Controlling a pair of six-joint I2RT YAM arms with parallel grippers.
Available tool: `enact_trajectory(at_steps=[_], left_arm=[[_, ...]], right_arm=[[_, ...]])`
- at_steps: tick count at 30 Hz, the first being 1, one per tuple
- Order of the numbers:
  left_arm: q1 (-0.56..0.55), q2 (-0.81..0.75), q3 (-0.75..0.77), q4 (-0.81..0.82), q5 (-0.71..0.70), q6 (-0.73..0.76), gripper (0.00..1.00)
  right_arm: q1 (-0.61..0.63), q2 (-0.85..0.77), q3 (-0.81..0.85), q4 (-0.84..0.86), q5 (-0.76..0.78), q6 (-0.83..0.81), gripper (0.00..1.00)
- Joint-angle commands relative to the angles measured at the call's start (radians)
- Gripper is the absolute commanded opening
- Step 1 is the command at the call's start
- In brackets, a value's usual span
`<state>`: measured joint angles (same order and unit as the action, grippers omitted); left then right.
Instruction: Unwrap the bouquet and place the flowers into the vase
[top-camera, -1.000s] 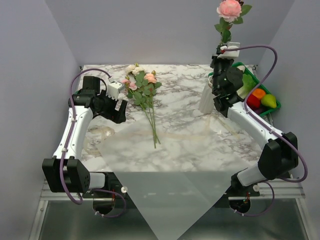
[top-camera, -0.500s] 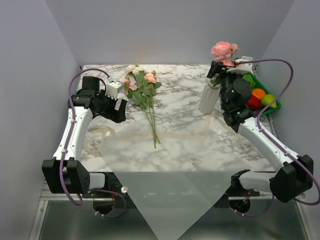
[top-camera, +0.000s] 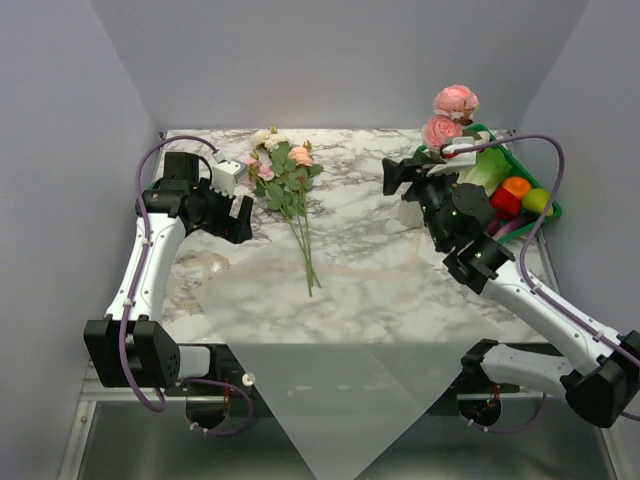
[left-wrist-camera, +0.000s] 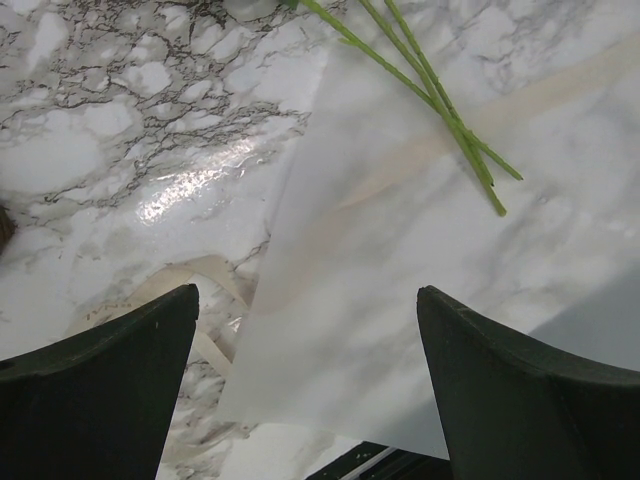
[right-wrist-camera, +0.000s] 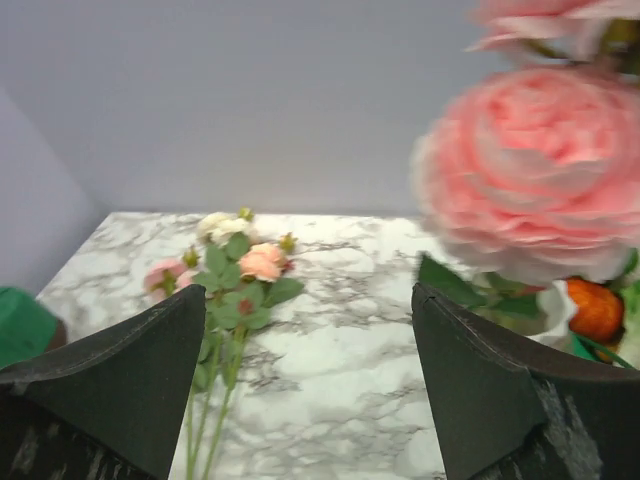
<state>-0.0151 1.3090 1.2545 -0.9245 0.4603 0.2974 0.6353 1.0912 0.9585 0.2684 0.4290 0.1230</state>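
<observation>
Marbled white, the desk (top-camera: 360, 255) sits between plain lilac-grey walls (top-camera: 300, 60). On it, toward 11 o'clock in the top view, lie the loose flowers (top-camera: 285, 175), blooms to the back and thin stems running toward the front. The left end effector (top-camera: 237, 207) hangs just beside them, the blooms at about its 2 o'clock, its fingers spread wide with nothing between them.

The right end effector (top-camera: 398, 177) is also spread and holds nothing. Two pink roses (top-camera: 447, 115) stand up at about its 1 o'clock, just apart from it. The vase (top-camera: 407, 213) below them is mostly hidden behind the right arm. A green tray (top-camera: 548, 212) of plastic vegetables sits at 3 o'clock on the desk.

Looking down past the left end effector (left-wrist-camera: 310, 390), the left wrist camera shows the stem ends resting on the white paper sheet (left-wrist-camera: 400, 260) and a cream ribbon (left-wrist-camera: 205, 350) on the marble. The right wrist camera shows what the top view cannot: the open gap of the right end effector (right-wrist-camera: 310, 390), the nearer rose blurred at its 2 o'clock, and the loose flowers across the desk at its 11 o'clock.
</observation>
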Motion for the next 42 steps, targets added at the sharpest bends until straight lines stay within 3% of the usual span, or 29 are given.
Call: enact_trajectory(at_steps=[1, 6, 11, 21, 25, 31, 42], left_arm=[[0.006, -0.013, -0.004, 0.023, -0.012, -0.029, 0.99], [0.006, -0.004, 0.016, 0.024, -0.011, -0.041, 0.99], [0.006, 0.015, 0.023, 0.018, -0.012, -0.053, 0.99], [0.006, 0.001, 0.017, 0.021, -0.011, -0.043, 0.99], [0.006, -0.004, 0.014, 0.019, -0.026, -0.029, 0.99], [0.006, -0.013, 0.003, 0.026, -0.029, -0.018, 0.99], [0.03, -0.008, -0.012, 0.032, -0.034, -0.007, 0.99]], right_arm=[[0.145, -0.01, 0.048, -0.023, 0.051, -0.094, 0.91], [0.204, 0.081, 0.094, -0.093, -0.004, -0.057, 0.87], [0.205, 0.328, 0.193, -0.236, -0.105, 0.003, 0.79], [0.199, 0.82, 0.535, -0.494, -0.182, 0.047, 0.62], [0.182, 0.95, 0.681, -0.577, -0.239, 0.093, 0.61], [0.173, 1.052, 0.784, -0.617, -0.276, 0.129, 0.6], [0.145, 1.139, 0.815, -0.647, -0.242, 0.168, 0.44]])
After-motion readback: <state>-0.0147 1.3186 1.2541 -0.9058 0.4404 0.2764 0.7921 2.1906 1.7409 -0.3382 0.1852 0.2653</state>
